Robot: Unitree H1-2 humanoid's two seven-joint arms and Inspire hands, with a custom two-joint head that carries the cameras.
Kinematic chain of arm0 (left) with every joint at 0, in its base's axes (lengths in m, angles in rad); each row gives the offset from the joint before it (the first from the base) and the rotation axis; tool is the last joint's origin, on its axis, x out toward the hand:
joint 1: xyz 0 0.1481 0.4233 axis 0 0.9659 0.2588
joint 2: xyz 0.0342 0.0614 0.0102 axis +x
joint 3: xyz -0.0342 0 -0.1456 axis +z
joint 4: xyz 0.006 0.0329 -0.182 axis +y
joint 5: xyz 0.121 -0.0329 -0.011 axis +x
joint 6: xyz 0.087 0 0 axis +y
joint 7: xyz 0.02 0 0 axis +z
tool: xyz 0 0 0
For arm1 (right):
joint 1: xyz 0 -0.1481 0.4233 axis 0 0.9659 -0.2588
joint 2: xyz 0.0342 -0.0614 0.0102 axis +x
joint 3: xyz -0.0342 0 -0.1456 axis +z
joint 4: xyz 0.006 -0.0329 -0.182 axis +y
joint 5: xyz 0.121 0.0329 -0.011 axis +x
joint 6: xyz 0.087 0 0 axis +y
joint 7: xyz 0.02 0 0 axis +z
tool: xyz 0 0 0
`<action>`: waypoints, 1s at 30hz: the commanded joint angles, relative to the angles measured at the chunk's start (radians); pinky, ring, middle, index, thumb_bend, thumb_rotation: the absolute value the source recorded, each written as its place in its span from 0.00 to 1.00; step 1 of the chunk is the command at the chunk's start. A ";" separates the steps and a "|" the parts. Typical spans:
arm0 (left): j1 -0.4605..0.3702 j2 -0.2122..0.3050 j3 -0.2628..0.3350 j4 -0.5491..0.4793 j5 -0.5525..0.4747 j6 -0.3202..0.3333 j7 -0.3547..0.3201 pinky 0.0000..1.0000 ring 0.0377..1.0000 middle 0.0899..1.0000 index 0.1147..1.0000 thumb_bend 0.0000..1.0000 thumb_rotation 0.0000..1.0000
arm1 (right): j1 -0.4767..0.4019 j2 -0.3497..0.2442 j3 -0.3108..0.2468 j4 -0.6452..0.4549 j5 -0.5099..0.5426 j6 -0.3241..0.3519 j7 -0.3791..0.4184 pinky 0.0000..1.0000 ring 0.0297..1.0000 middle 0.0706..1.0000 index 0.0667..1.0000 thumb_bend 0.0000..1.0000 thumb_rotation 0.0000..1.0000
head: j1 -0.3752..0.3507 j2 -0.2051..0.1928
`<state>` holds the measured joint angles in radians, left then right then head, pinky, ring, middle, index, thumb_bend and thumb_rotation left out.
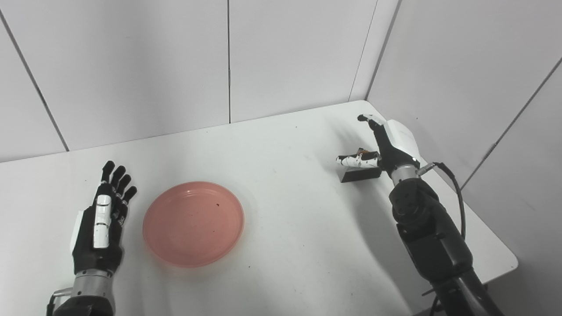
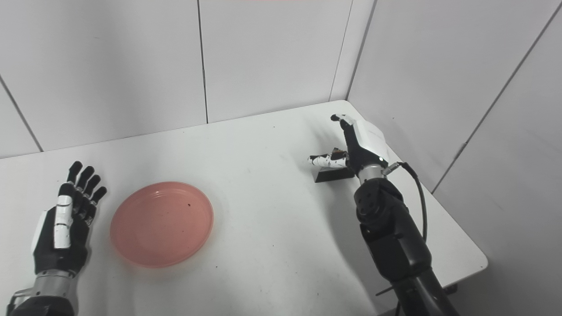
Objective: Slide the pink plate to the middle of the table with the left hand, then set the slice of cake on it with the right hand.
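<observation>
1. Left eye view shows the right hand [image 1: 388, 145] at about 3 o'clock on the table [image 1: 307, 245], fingers spread, thumb reaching over the slice of cake [image 1: 361, 172]. Whether it touches the cake I cannot tell; nothing is clamped yet.
2. That cake is a small dark wedge lying just under the thumb, near the table's right edge and well apart from the plate.
3. Left hand [image 1: 100, 224] rests at about 8 o'clock, fingers straight and slightly apart, holding nothing, just beside the pink plate [image 1: 193, 224] but not touching it.
4. Pink plate sits at roughly 7 o'clock, left of the table's centre, flat and empty apart from a few dark specks.
5. Handling, as a judgement: the plate looks light, stiff and smooth, so it should slide readily if pushed at its left rim; too sharp a push could send it past centre.
6. Cake is probably soft and crumbly; a gentle hold on its two long sides, low down, seems safest.
</observation>
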<state>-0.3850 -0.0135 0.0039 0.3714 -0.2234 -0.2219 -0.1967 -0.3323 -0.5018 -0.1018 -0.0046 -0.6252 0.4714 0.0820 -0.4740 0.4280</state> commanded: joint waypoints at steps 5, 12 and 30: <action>0.074 0.014 0.011 0.047 -0.007 -0.011 -0.021 0.91 0.96 0.96 0.95 0.66 0.87 | -0.040 -0.038 0.012 0.053 0.016 -0.039 -0.040 0.82 0.91 0.90 0.82 0.79 0.31 | 0.000 0.004; 0.082 0.016 0.007 0.027 0.000 0.000 -0.018 0.94 0.98 0.98 0.97 0.66 0.90 | -0.045 -0.038 0.013 0.094 0.079 -0.047 -0.031 0.80 0.91 0.92 0.82 0.79 0.26 | 0.004 0.012; 0.090 0.011 0.002 -0.001 0.012 0.010 -0.007 0.92 0.96 0.96 0.95 0.65 0.89 | -0.057 -0.068 0.041 0.216 0.146 -0.138 -0.101 0.20 0.26 0.44 0.60 0.56 0.00 | 0.011 0.024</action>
<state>-0.3654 -0.0122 0.0068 0.3355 -0.2187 -0.2138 -0.1967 -0.3824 -0.5531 -0.0584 0.2386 -0.4707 0.3609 0.0065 -0.4648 0.4510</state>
